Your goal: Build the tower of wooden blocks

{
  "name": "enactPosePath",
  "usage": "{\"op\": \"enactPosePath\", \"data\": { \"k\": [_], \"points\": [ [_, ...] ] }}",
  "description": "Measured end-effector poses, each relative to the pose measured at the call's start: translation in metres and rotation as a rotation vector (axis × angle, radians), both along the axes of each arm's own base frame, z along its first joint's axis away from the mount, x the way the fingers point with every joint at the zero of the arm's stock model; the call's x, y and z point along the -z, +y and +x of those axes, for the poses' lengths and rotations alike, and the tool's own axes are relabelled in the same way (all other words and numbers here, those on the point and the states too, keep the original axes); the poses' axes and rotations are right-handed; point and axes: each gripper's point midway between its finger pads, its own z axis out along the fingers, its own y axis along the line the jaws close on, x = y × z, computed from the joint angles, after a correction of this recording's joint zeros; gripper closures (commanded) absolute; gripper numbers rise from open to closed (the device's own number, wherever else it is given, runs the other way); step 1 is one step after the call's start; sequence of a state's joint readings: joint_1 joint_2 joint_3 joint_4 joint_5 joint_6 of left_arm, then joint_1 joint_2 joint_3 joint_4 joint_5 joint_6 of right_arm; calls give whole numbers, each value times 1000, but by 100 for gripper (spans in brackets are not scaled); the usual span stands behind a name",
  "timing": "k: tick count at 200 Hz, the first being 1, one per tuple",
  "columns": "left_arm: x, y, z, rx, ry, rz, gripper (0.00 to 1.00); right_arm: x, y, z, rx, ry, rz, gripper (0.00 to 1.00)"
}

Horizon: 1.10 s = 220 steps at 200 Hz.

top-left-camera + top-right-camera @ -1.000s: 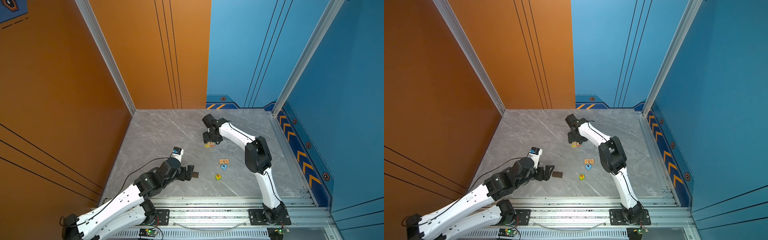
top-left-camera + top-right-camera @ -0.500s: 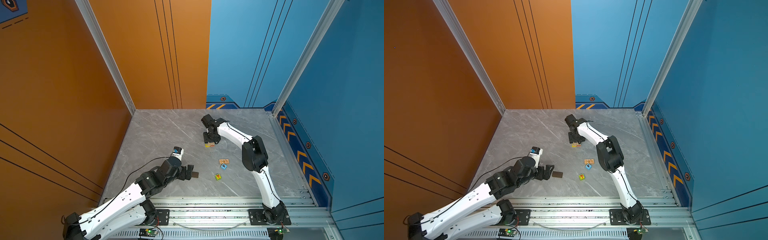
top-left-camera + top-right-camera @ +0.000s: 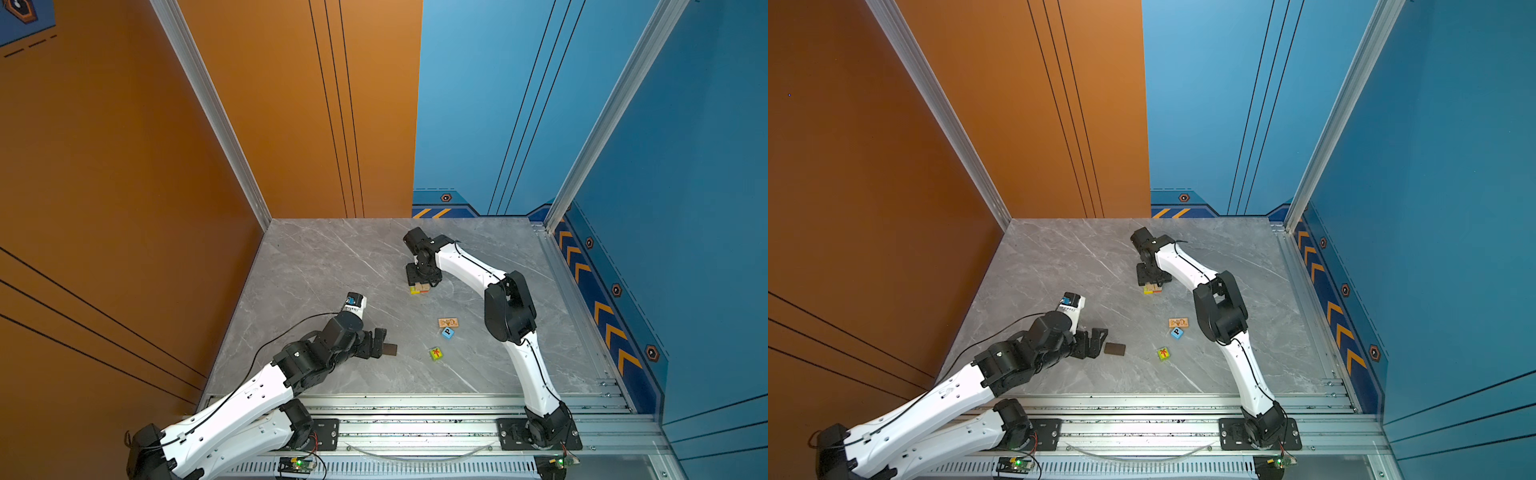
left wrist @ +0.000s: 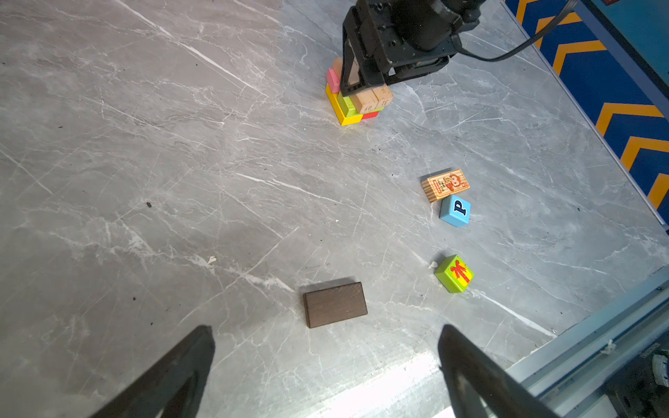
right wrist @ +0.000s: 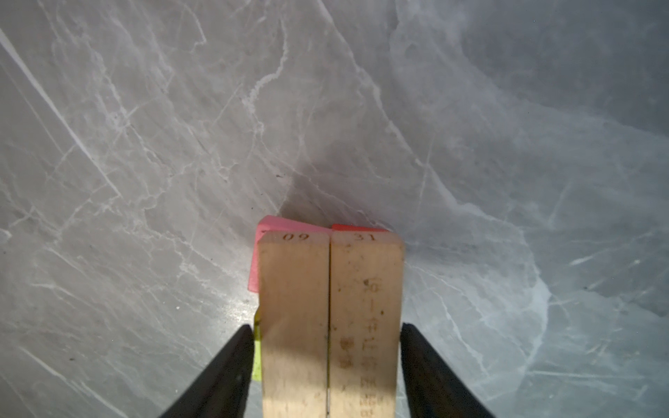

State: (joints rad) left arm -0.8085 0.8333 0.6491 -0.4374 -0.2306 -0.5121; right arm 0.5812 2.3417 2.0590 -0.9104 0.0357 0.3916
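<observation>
Looking through the left wrist view, you see the wood block tower (image 4: pixel 356 97) under the right tool (image 5: pixel 326 325) in layers the top views blur: one yellow, red, lime and pink block each. Two tan blocks (image 5: pixel 295 307) lie parallel on top, with the tool's fingers along their long sides. You cannot tell whether it pinches. The left tool (image 4: pixel 325 327) is spread before one dark brown block (image 4: pixel 335 304), which lies crosswise on the surface (image 4: pixel 181 181).

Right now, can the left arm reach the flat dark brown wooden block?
Probably yes: the flat dark brown wooden block lies alone just ahead of the open left hand, nothing between.
</observation>
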Motion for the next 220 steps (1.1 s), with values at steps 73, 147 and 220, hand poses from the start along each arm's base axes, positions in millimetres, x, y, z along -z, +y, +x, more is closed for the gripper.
{"op": "enactPosePath", "data": {
  "k": [73, 147, 220],
  "points": [
    [-3, 2, 0, -4, -9, -9, 2, -3, 1, -2, -3, 7, 1, 15],
    [-17, 3, -5, 8, -38, -55, 2, -35, 9, -7, -20, -54, 12, 5],
    [-28, 11, -14, 13, -63, -82, 2, -47, 4, -18, -5, -65, 5, 6]
  ]
}}
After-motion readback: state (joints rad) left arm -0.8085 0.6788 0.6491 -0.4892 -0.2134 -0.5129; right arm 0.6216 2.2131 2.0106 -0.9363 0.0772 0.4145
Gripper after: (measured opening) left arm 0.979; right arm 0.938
